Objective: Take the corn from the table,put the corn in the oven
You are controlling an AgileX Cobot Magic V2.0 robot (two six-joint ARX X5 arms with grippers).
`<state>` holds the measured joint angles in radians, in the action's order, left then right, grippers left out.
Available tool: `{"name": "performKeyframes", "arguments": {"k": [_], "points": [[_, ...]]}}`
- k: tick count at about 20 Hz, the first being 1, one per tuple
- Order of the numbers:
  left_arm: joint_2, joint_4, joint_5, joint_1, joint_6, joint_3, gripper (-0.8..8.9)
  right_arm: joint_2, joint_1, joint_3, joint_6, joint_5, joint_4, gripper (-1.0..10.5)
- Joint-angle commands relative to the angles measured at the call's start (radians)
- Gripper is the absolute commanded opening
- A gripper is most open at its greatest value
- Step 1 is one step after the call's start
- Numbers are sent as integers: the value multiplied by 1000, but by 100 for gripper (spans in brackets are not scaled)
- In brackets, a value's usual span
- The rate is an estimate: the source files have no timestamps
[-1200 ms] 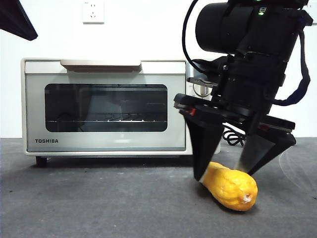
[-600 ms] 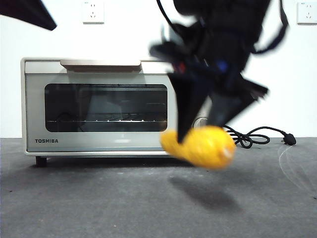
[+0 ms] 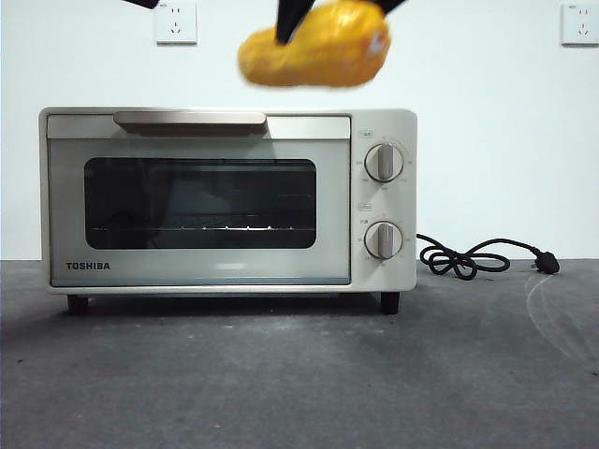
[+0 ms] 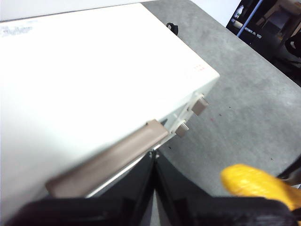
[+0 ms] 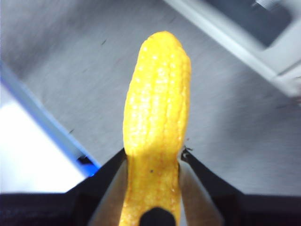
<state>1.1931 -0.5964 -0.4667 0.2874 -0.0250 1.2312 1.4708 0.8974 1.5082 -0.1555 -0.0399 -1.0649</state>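
- Front view: dark grey mottled table [image 3: 281,383] spans the bottom, plain white wall [image 3: 487,112] behind, with one wall socket [image 3: 176,21] top left and another [image 3: 579,22] top right.
- Front view: cream TOSHIBA oven [image 3: 229,208] sits on the table, door closed, bar handle [image 3: 190,120] along the top of the door, two round knobs [image 3: 384,162] stacked on its right panel. Black power cord [image 3: 482,257] with plug lies on the table to the right of the oven.
- Front view: corn [image 3: 315,44] is up in the air above the oven top, well clear of the table, slightly blurred, pale stub end to the right. Black jaw tips show at the top edge gripping it; nothing stands between camera and oven door.
- Left wrist view: left gripper [image 4: 154,162] hangs just above the oven's front top edge, near the handle [image 4: 108,160]; jaws pressed together, holding nothing. White oven top [image 4: 94,70] fills most of the view, grey table beyond, corn [image 4: 256,183] at one side.
- Right wrist view: right gripper [image 5: 153,162] is clamped on the corn [image 5: 156,122], a jaw on each side of the cob's lower part, cob sticking out past the tips. Grey table below, blurred; oven corner [image 5: 249,33] at the edge, a blue-edged strip at the other side.
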Motion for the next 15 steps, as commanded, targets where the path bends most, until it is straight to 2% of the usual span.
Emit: {"name": "performKeyframes", "arguments": {"k": [1,7,15], "points": [[66,-45,0,2,39,64,-6,-23,0,12,21,24,-23,-15],[203,-188,27,5,114,189,-6,-90,-1,13,22,42,-53,-15],[282,-243,118,27,165,199,-6,-144,-1,13,21,60,-69,-15]]}}
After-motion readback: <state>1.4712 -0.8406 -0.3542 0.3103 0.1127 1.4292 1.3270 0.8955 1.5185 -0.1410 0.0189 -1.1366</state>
